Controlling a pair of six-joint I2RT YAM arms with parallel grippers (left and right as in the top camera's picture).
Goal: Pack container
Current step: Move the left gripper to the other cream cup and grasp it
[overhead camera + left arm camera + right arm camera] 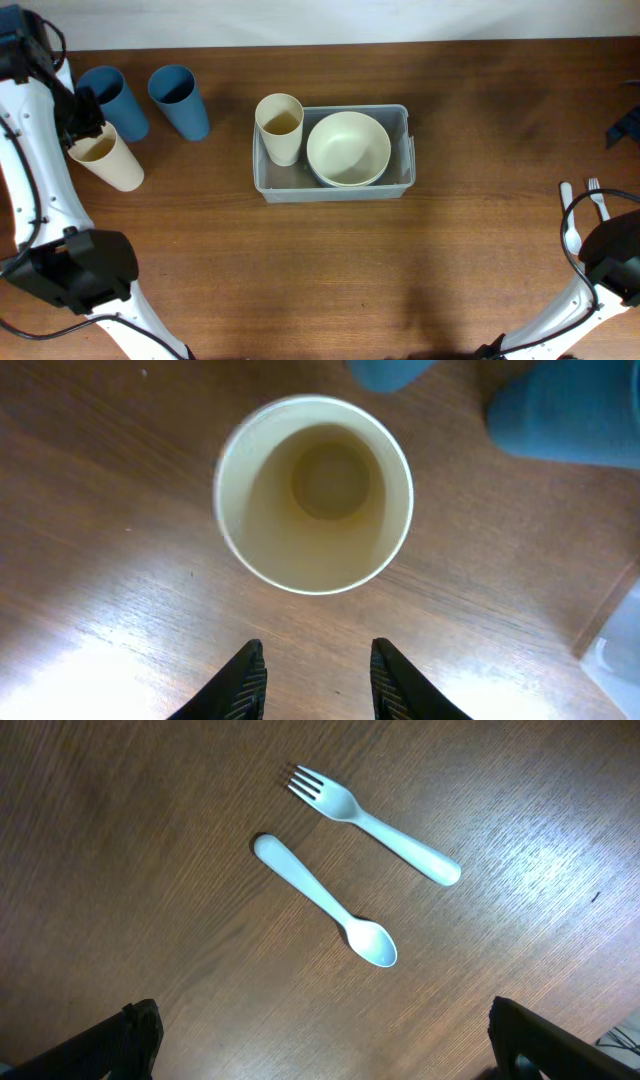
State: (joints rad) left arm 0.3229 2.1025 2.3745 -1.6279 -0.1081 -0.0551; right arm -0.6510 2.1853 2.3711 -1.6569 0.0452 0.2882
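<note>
A cream cup (315, 495) stands upright on the brown wooden worktop (100, 560), seen straight down its mouth; it is empty, with a faint darker tint at the bottom. Below the cup, the left hand (315, 660) shows two dark fingers (245, 680), apart, with bare wood between them, clear of the cup. Above the cup, a blue cup (390, 372) is cut off by the frame. A second blue cup (570, 410) lies up and right. A pale clear edge (615, 655) shows far right of the cup, too little to identify.
</note>
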